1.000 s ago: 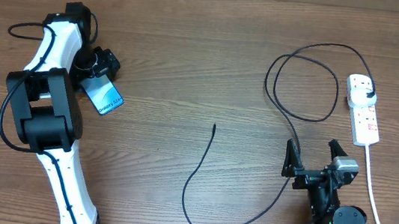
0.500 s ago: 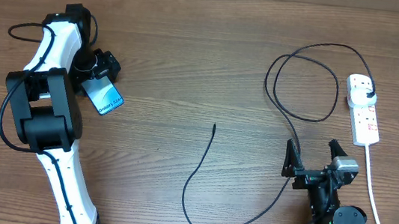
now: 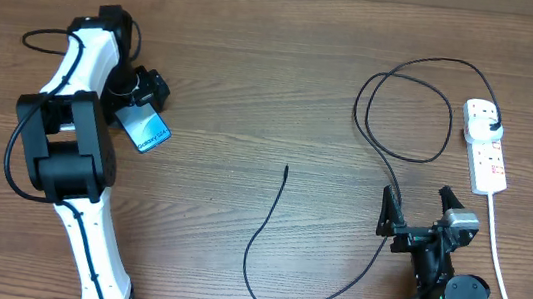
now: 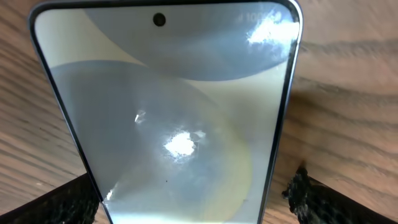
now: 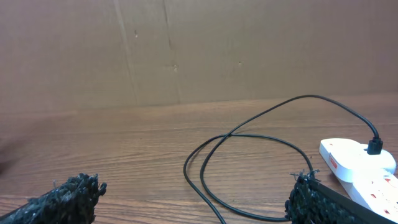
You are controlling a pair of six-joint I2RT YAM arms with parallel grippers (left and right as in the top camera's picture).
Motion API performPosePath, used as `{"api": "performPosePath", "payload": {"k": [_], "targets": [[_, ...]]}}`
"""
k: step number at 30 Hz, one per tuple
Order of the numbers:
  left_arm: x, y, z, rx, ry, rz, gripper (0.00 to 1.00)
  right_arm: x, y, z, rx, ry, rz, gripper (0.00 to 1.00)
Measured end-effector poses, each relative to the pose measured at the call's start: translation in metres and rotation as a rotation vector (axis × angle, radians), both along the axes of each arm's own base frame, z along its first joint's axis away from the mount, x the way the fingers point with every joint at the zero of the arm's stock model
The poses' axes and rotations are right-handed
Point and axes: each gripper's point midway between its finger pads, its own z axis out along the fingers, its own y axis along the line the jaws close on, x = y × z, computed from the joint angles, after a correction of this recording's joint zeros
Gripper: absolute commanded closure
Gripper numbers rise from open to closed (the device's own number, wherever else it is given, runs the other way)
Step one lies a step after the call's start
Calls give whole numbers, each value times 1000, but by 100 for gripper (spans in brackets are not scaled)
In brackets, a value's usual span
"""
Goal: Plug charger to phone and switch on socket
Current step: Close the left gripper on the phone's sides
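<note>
The phone, far left on the surface, is about to be gripped across its width by the left fingers, probably to meet the charger tip lying mid-surface, while the right fingers stand spread open near the socket.

The phone seems partly hidden under the left end effector.

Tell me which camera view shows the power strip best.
Overhead: the whole power strip lies in view, with the charger's plug in its far end. The right wrist catches only one end, at the frame edge. The left wrist shows none.
</note>
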Motion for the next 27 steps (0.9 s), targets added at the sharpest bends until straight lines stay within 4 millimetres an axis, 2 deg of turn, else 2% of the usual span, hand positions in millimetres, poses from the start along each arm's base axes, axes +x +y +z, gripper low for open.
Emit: {"api": "performPosePath", "payload": {"k": [27], "targets": [[1,-4,0,-6,-3,54,0,0,0,0,0,0,0,0]]}}
